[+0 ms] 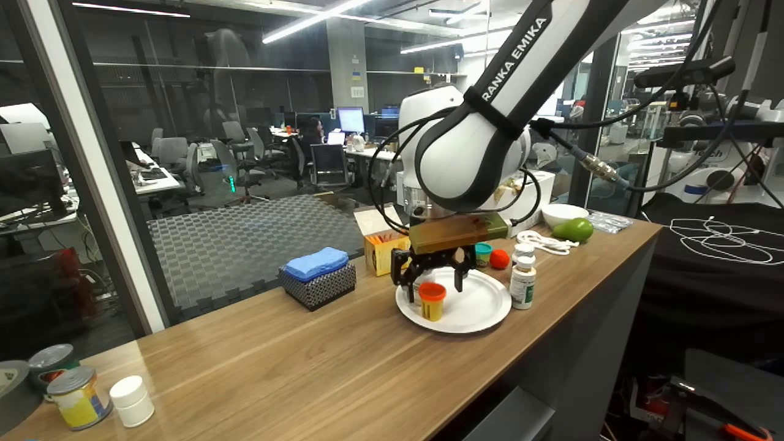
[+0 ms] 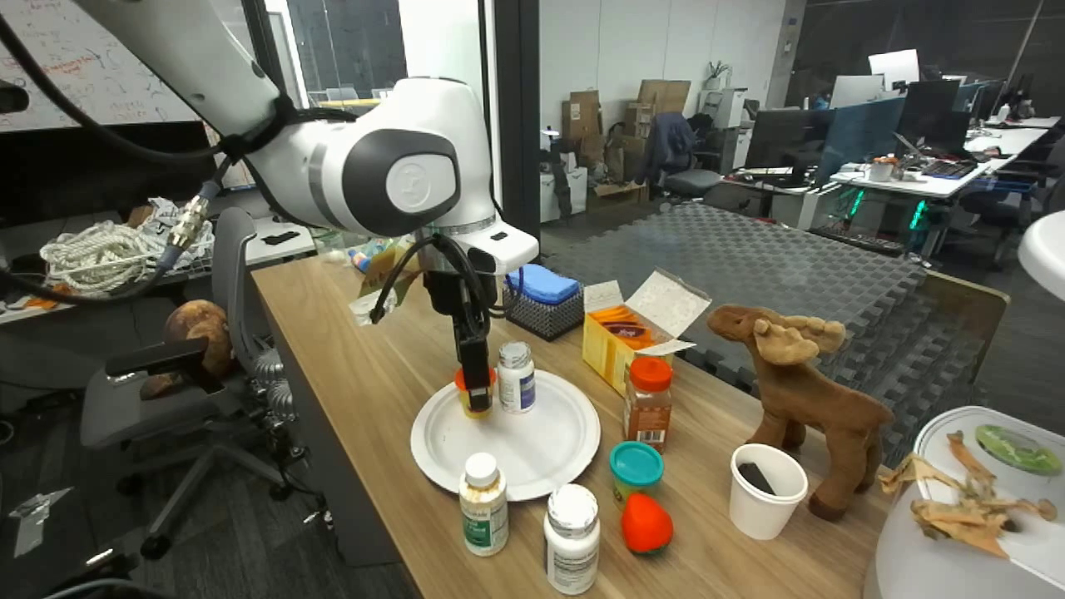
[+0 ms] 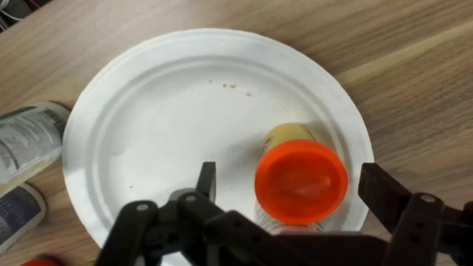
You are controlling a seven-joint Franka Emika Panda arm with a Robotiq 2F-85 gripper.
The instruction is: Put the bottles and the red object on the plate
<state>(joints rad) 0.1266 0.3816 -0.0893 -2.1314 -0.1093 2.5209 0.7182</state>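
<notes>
Gripper is spread wide around the red-lidded tub, clear of it each side, and the tub's upright on the plate, so I'd call this the let-go. Go straight up imo, any sideways drift could tip it or the white bottle just beside it. 2 more bottles stand near the plate, not on it

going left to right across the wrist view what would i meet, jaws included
Green-labelled bottle, left rim of the plate, one finger of the jaws, orange-lidded tub, the jaws' opposite finger, wooden counter.
</notes>
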